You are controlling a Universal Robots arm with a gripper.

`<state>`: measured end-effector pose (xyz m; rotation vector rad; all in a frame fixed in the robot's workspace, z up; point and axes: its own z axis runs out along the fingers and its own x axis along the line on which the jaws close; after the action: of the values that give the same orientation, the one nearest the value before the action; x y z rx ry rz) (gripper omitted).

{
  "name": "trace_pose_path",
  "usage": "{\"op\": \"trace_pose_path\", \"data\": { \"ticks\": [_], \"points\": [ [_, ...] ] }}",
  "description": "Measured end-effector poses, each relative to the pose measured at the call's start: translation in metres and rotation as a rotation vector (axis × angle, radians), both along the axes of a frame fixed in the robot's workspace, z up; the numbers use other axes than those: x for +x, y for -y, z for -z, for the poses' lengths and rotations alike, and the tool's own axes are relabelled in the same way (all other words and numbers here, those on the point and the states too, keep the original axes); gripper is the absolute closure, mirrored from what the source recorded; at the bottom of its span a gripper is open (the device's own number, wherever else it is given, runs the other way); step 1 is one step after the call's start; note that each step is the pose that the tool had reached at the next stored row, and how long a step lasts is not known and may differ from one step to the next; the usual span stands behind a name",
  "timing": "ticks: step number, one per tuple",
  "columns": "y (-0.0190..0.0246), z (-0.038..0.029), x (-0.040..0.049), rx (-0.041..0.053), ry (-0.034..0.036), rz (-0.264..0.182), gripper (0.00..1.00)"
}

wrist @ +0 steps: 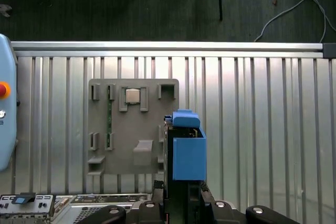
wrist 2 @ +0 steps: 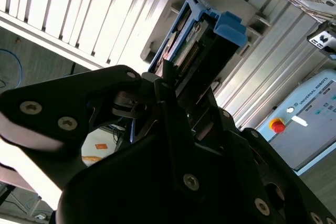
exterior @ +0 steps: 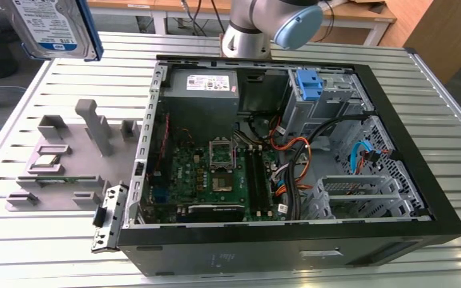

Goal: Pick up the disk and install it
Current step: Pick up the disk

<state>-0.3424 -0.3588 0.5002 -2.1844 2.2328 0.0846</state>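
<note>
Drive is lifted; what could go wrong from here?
The silver hard drive in its blue plastic carrier hangs above the ribbed metal table, held by the tool at one end, so it might tilt or slip. Orange and black cables inside the open black computer case might snag it.

We see the disk [exterior: 48, 25], a flat silver hard drive with a blue-and-white label and a blue plastic carrier along its edge. It is upright in the air at the far upper corner on the exterior view's left, above the slatted metal counter [exterior: 62, 78] and touching nothing on it. In the first wrist view we see it edge-on, its blue handle tab pointing away from the dark fingers [wrist: 205, 192] that clamp its other end.
</note>
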Motion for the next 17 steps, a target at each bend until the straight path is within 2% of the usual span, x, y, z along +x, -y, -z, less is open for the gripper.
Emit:
{"op": "trace_pose_path", "data": {
  "ticks": [10,17],
  "points": [
    [0.0,0.0001,0.0219,0.0,0.0,0.0,0.65],
    [0.0,0.0002,0.0416,0.0,0.0,0.0,0.65]
  ]
}}
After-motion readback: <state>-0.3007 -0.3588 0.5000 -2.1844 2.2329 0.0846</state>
